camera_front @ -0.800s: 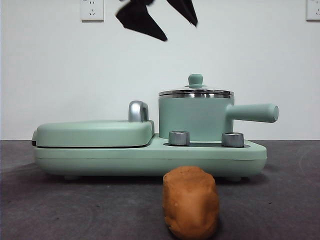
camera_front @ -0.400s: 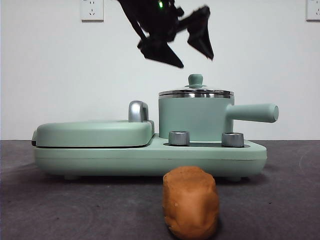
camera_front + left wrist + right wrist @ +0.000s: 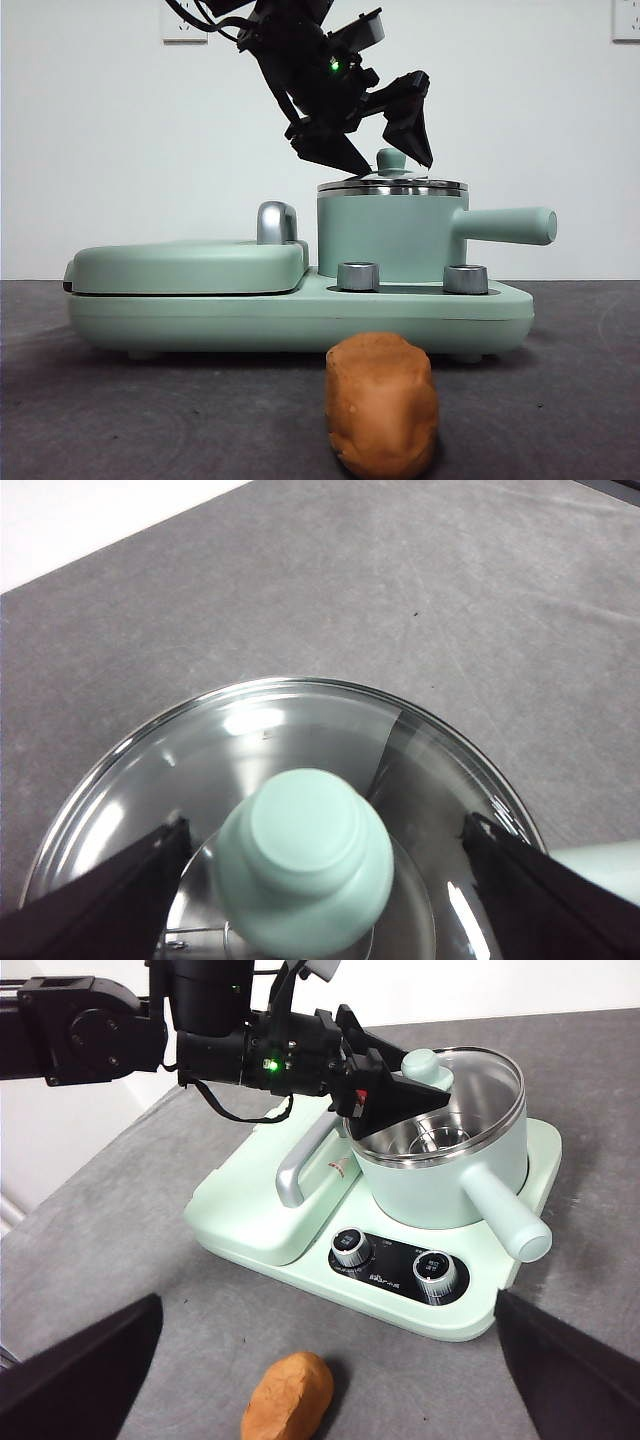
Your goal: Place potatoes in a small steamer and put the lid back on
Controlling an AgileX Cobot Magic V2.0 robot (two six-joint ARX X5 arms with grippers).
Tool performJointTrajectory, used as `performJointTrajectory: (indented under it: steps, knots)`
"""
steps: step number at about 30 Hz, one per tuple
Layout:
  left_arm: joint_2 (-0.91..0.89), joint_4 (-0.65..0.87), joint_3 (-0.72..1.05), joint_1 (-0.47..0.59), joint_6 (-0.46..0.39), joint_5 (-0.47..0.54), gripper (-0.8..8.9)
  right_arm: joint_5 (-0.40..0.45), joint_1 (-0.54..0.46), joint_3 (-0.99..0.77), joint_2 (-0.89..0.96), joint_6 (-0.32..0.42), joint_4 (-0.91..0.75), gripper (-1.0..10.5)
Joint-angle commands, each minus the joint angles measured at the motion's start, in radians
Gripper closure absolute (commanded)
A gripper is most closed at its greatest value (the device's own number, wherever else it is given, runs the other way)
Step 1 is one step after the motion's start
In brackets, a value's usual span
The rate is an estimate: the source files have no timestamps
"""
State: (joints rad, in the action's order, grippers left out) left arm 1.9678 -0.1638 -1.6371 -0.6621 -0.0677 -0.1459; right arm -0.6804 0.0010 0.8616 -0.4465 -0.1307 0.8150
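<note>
The mint-green small steamer (image 3: 385,235) stands on the right half of the cooker base, its side handle (image 3: 505,225) pointing right. The lid (image 3: 392,185) sits on it, steel-rimmed and clear in the left wrist view (image 3: 300,720). My left gripper (image 3: 388,160) hangs open just over the lid, one jaw on each side of the mint knob (image 3: 305,860), not touching it. The orange-brown potato (image 3: 382,405) lies on the table in front of the cooker. My right gripper (image 3: 325,1360) hovers open high above the potato (image 3: 288,1397).
A flat mint griddle cover (image 3: 190,265) with a chrome handle (image 3: 277,222) fills the cooker's left half. Two steel dials (image 3: 358,276) (image 3: 465,279) sit on the base front. The grey table surrounds the cooker.
The left arm has come down from the top of the front view, so its open jaws now flank the lid's knob. The potato, steamer and lid have not moved.
</note>
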Motion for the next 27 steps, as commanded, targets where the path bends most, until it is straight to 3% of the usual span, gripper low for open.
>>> performJointTrajectory:
  steps: [1, 6, 10, 18, 27]
  knots:
    - [0.028, 0.020, -0.030, -0.012, -0.011, 0.000, 3.78, 0.001, 0.002, 0.018, -0.005, 0.004, -0.006, 4.2]
    - [0.028, 0.031, -0.030, -0.015, -0.011, 0.000, 4.07, 0.004, 0.002, 0.018, -0.005, 0.004, -0.006, 4.2]
    - [0.028, 0.030, -0.030, -0.018, -0.026, 0.000, 5.40, 0.004, 0.002, 0.018, -0.005, 0.004, -0.006, 4.2]
    - [0.028, 0.030, -0.030, -0.018, -0.025, 0.000, 6.98, 0.004, 0.002, 0.018, -0.005, 0.004, -0.005, 4.2]
    - [0.024, 0.030, -0.046, -0.018, -0.025, 0.000, 7.28, 0.004, 0.002, 0.018, -0.005, 0.004, -0.005, 4.2]
